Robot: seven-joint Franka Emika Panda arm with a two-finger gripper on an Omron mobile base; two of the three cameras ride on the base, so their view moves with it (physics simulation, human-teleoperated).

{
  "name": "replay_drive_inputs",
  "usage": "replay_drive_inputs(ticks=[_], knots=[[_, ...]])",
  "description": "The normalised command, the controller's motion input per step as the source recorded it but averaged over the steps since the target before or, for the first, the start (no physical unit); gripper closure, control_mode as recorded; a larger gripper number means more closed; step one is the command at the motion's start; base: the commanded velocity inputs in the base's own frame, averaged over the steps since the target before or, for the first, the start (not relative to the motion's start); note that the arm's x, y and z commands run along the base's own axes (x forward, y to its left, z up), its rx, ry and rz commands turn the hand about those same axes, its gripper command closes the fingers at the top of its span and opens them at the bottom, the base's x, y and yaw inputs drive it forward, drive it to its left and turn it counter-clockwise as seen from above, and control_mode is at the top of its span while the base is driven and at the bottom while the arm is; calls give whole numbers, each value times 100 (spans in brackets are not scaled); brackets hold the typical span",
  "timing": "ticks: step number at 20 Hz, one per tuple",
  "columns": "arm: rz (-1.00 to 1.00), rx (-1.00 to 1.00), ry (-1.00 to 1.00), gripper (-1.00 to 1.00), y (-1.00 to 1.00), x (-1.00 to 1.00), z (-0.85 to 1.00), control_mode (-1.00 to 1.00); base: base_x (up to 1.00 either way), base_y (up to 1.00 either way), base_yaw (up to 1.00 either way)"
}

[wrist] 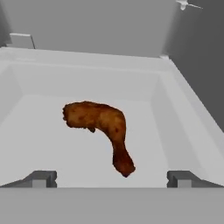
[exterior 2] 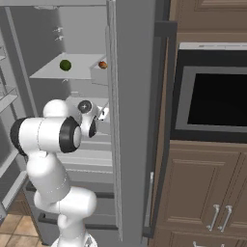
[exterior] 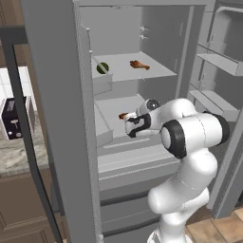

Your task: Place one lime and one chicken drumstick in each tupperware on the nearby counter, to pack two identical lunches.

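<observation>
One chicken drumstick (wrist: 103, 124), brown and curved, lies in a white fridge bin (wrist: 183, 113) right ahead of my gripper (wrist: 113, 179), which is open, with a fingertip on either side of the drumstick's narrow end and not touching it. The same drumstick (exterior: 123, 116) shows just beyond the gripper (exterior: 131, 128) on the lower shelf. On the upper shelf sit a green lime (exterior: 102, 68) (exterior 2: 65, 64) and a second drumstick (exterior: 139, 64) (exterior 2: 102, 64). The counter (exterior: 16, 159) lies to the left. The tupperware are out of view.
The open fridge door (exterior: 57, 118) stands between the arm and the counter, which carries a black toaster (exterior: 14, 118). The other door's shelves (exterior: 216, 61) flank the right. A built-in oven (exterior 2: 217, 101) and brown cabinets (exterior 2: 212, 193) stand right of the fridge.
</observation>
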Motion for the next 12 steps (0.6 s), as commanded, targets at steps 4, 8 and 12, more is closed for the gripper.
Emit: replay_drive_inputs(ticks=[4,8,12], knots=[[0,0,0,-100,0,38,-21,-100,0,0,0],[0,0,1,-100,0,41,-24,-100,0,0,0],[0,0,3,-100,0,46,-30,-100,0,0,0]])
